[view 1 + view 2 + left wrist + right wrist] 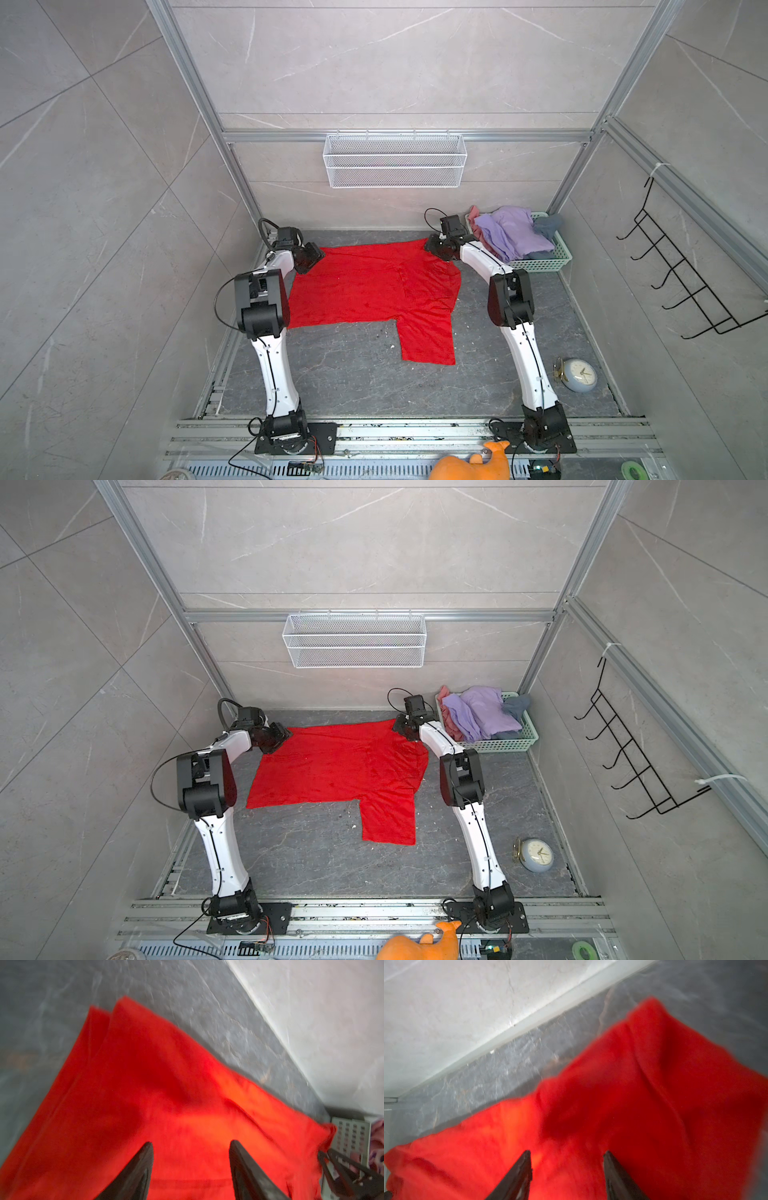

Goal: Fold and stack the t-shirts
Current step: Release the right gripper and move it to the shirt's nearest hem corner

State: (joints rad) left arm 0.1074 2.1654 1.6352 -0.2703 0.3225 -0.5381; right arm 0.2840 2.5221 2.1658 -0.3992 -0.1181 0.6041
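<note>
On the floor (353, 386) the red t-shirt (365, 286) lies flat; left gripper (191, 1142) and right gripper (567, 1151) gape empty

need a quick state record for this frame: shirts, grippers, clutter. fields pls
red t-shirt: flat on the table, one sleeve sticking out on the near side
left gripper: open, over the shirt's far left corner
right gripper: open, over the shirt's far right corner
green basket: far right; heap of lavender shirt, pink shirt, dark grey shirt, none folded
stack: none yet
clutter: clock near right, orange plush at the front edge
</note>
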